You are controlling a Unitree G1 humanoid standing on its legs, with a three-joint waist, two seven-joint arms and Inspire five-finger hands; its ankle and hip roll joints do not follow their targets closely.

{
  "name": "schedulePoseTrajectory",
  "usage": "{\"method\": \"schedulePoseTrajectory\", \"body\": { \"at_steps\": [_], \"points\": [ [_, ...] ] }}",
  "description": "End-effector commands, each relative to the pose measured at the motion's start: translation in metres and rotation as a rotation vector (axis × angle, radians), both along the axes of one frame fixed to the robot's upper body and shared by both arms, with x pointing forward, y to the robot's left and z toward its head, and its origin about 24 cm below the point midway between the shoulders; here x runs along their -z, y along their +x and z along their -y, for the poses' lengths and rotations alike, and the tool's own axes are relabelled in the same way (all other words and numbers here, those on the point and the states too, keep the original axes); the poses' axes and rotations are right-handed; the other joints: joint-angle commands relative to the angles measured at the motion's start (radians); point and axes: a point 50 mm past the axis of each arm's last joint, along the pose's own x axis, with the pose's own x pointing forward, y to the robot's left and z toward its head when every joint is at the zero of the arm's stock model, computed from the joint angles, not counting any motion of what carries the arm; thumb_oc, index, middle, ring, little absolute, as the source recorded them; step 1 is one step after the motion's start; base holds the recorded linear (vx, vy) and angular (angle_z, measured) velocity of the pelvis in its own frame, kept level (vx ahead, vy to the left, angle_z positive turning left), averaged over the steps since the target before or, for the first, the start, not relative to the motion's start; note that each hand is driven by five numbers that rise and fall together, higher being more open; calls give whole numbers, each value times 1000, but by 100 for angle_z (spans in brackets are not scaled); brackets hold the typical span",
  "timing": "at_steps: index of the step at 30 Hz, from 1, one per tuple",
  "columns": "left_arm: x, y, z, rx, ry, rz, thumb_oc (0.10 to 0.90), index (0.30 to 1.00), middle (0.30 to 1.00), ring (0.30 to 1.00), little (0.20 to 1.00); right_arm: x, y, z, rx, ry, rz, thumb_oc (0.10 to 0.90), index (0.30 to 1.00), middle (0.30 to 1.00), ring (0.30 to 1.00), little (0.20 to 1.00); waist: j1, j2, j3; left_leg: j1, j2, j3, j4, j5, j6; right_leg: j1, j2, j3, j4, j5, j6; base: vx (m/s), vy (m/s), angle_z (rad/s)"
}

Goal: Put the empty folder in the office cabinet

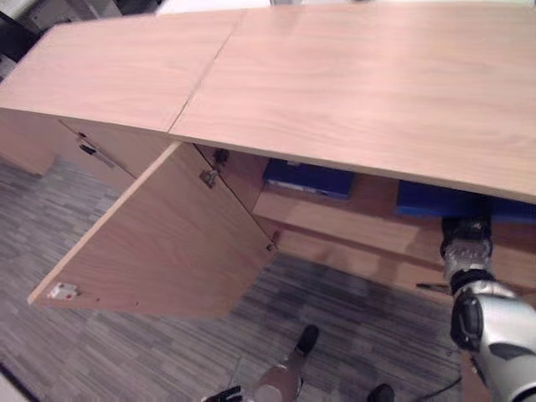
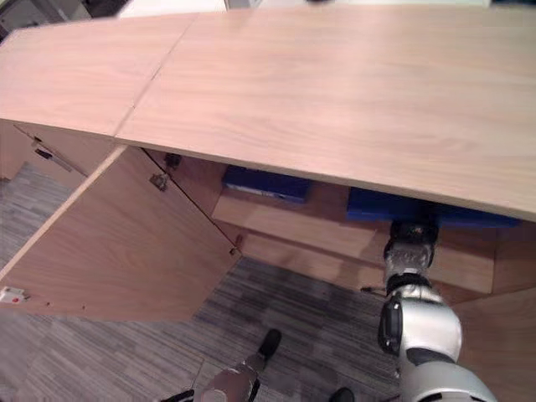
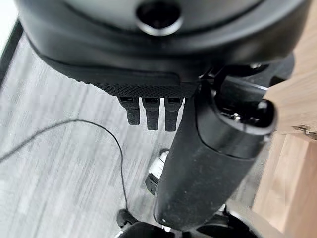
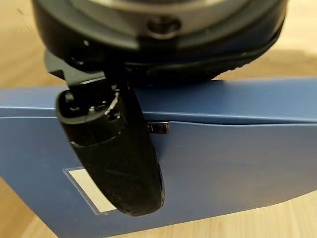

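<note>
A blue folder (image 4: 223, 158) lies on the shelf (image 1: 335, 216) inside the wooden office cabinet (image 1: 335, 75), at its right end (image 1: 431, 201). My right arm reaches in under the cabinet top, and my right hand (image 1: 466, 229) is at the folder's near edge. In the right wrist view its thumb (image 4: 114, 153) presses flat on the folder's cover beside a clear label pocket (image 4: 86, 191); the fingers are hidden beneath. My left hand (image 3: 148, 84) hangs well above the floor (image 1: 280, 383), fingers relaxed and holding nothing.
A second blue folder (image 1: 308, 177) lies on the same shelf to the left. The cabinet's left door (image 1: 167, 243) swings wide open toward me over the grey carpet (image 1: 126, 352). A closed door with a handle (image 1: 96, 153) is further left.
</note>
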Motion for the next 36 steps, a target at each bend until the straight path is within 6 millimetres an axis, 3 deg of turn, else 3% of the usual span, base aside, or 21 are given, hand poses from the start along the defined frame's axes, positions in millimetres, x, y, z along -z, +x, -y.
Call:
{"method": "schedulePoseTrajectory", "body": {
  "at_steps": [1, 4, 11, 15, 19, 20, 21, 22, 29, 31, 36],
  "points": [
    [-11, 6, -41, 15, 107, 13, 800, 900, 900, 900, 900, -74, 5, 17, 25, -168, 153, 400, 300, 300, 300, 300, 18, -48, 46, 15, 7, 12, 49, -165, -31, 12, -18, 49, 71, -180, 45, 2, 27, -6],
    [-15, 12, -49, -41, 116, 42, 800, 900, 900, 900, 900, -107, 4, 23, 49, -203, 203, 400, 300, 300, 300, 300, 12, -38, 73, -70, 0, 20, 115, -183, -23, -127, -43, 71, 205, -212, 43, -20, 52, -19],
    [-24, 28, -56, -77, 133, 113, 800, 900, 900, 900, 900, -149, -1, 29, 100, -245, 251, 400, 300, 300, 300, 300, 11, -24, 88, -229, -12, 21, 204, -202, -19, -354, -95, 109, 403, -271, 48, 12, 26, -9],
    [-27, 34, -57, -115, 126, 146, 800, 900, 900, 900, 900, -163, -4, 30, 128, -228, 290, 400, 300, 300, 300, 300, 15, -21, 77, -312, -29, 15, 253, -219, -20, -463, -122, 126, 497, -303, 56, 37, 1, 10],
    [-28, 37, -53, -103, 113, 156, 800, 900, 900, 900, 900, -169, -4, 28, 148, -197, 313, 400, 300, 300, 300, 300, 19, -10, 71, -338, -31, 4, 248, -221, -14, -507, -129, 136, 532, -324, 62, 49, -6, 2],
    [-29, 39, -53, -99, 111, 167, 800, 900, 900, 900, 900, -169, -4, 28, 153, -190, 316, 453, 380, 380, 380, 380, 20, -6, 72, -343, -32, 2, 247, -220, -14, -518, -134, 139, 546, -324, 64, 38, 4, 0],
    [-30, 41, -52, -103, 103, 178, 800, 900, 900, 900, 900, -171, -5, 30, 163, -186, 316, 742, 813, 813, 813, 813, 20, -3, 72, -347, -35, -1, 243, -220, -13, -525, -138, 141, 549, -328, 64, 23, 10, 5],
    [-31, 42, -51, -109, 95, 188, 800, 900, 900, 900, 900, -172, -6, 31, 172, -184, 316, 800, 900, 900, 900, 900, 20, -2, 70, -346, -36, -4, 239, -218, -12, -531, -138, 141, 553, -329, 65, 27, 28, 9],
    [-34, 43, -51, -99, 96, 198, 800, 900, 900, 900, 900, -176, -7, 31, 199, -171, 271, 800, 900, 900, 900, 900, 20, -9, 61, -327, -30, -11, 185, -208, -7, -537, -124, 146, 543, -334, 63, 8, 6, 7],
    [-40, 49, -54, -76, 129, 228, 800, 900, 900, 900, 900, -173, -9, 34, 230, -162, 117, 800, 900, 900, 900, 900, 18, -15, 63, -322, -36, -16, 194, -214, -7, -532, -123, 149, 552, -344, 56, -15, -16, 1],
    [-48, 55, -52, -15, 146, 261, 800, 900, 900, 900, 900, -161, -4, 30, 189, -197, -76, 800, 900, 900, 900, 900, 20, -21, 78, -326, -43, -25, 214, -220, -7, -521, -127, 145, 557, -342, 56, -35, -31, 5]
  ]
}}
